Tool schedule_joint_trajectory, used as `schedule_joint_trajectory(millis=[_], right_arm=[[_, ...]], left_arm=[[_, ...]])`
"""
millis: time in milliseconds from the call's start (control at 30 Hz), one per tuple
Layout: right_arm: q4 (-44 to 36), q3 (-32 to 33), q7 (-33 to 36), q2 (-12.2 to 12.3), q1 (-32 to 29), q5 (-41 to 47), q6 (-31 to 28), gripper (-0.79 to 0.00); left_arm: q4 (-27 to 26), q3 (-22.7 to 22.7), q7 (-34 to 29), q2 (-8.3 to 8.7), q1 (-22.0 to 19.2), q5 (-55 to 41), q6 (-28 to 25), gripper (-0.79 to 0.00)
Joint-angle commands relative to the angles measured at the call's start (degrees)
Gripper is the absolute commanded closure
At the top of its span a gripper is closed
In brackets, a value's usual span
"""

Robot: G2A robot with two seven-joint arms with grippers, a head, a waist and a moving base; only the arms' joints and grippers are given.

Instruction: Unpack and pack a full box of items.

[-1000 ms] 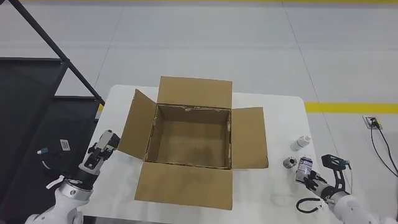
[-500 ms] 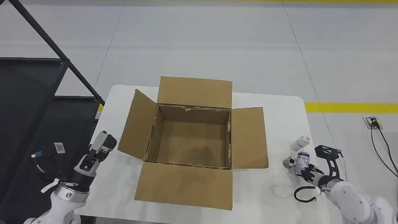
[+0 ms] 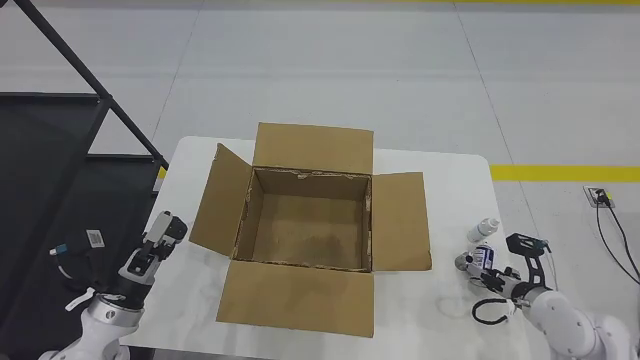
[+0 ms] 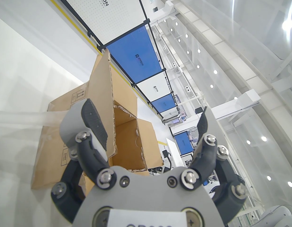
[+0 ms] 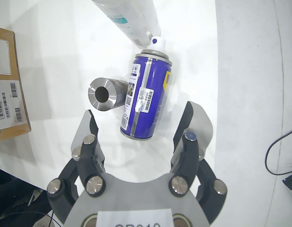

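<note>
The open cardboard box (image 3: 310, 228) sits mid-table with all flaps spread and nothing visible inside. To its right lies a blue spray can (image 3: 486, 256) (image 5: 146, 95), touching a short metal cylinder (image 3: 465, 261) (image 5: 105, 94) and close to a clear bottle (image 3: 485, 228) (image 5: 127, 8). My right gripper (image 3: 496, 278) (image 5: 139, 113) is open just above the can's near side, its fingers straddling the can's base without gripping it. My left gripper (image 3: 160, 236) (image 4: 146, 121) is open and holds nothing, off the box's left flap (image 4: 101, 100) near the table's left edge.
The white table (image 3: 450, 180) has bare room behind and in front of the three items on the right. The box's right flap (image 5: 6, 83) lies flat close to the cylinder. A black metal frame (image 3: 90, 100) stands left of the table.
The right gripper carried the spray can a little away from the table's front edge, set it beside the metal cylinder and let go. The left gripper shifted slightly leftward.
</note>
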Motion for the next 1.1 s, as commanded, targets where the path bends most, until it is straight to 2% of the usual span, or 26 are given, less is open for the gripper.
schedule_joint_trajectory(millis=[0,67,267,400,467,567,733,800,900,967,1000,1067], right_arm=[[-0.5,0.1,-0.6,0.1,-0.4,0.5,0.2,-0.711],[-1.7,0.5,-1.8,0.2,-1.1,1.4,0.1,-0.696],[-10.2,1.7,-7.4,0.2,-5.9,6.7,-2.2,-0.785],[-14.0,3.0,-10.2,0.3,-9.2,18.7,-12.9,-0.785],[-13.4,3.2,-8.5,0.5,-9.1,25.5,-18.6,-0.785],[-10.7,2.2,-2.6,1.2,-6.4,34.5,-23.3,-0.785],[-4.5,-0.5,7.7,2.3,0.9,44.5,-24.3,-0.785],[-2.3,-1.6,10.5,2.7,3.6,45.3,-22.7,-0.785],[0.7,-3.4,12.9,3.2,7.0,46.9,-21.1,-0.785],[2.3,-4.5,13.9,3.4,8.9,47.2,-20.3,-0.748],[3.0,-5.0,13.9,3.5,9.6,47.3,-19.9,-0.776],[4.0,-6.4,14.5,3.7,10.9,47.1,-18.9,-0.767]], left_arm=[[0.0,0.0,0.0,0.02,0.0,0.0,-0.1,-0.785],[0.0,0.0,0.0,0.05,0.0,-0.1,-0.1,-0.785],[-0.1,-0.4,0.3,0.12,0.0,-0.6,-0.2,-0.785],[0.3,-1.0,0.6,0.19,0.0,-0.9,-0.3,-0.785],[0.6,-1.6,1.1,0.20,0.1,-1.3,-0.5,-0.785],[1.1,-2.6,1.7,0.22,0.3,-2.4,-0.9,-0.785],[2.6,-4.5,2.7,0.28,0.4,-4.4,-1.2,-0.785],[2.9,-5.2,2.6,0.31,0.5,-5.2,-1.4,-0.785],[3.1,-5.7,2.2,0.35,0.8,-6.0,-1.7,-0.785],[3.1,-5.8,2.0,0.35,1.1,-6.3,-1.9,-0.785],[3.1,-5.8,1.9,0.35,1.2,-6.4,-2.0,-0.785],[3.3,-5.8,1.6,0.36,1.4,-6.6,-2.2,-0.785]])
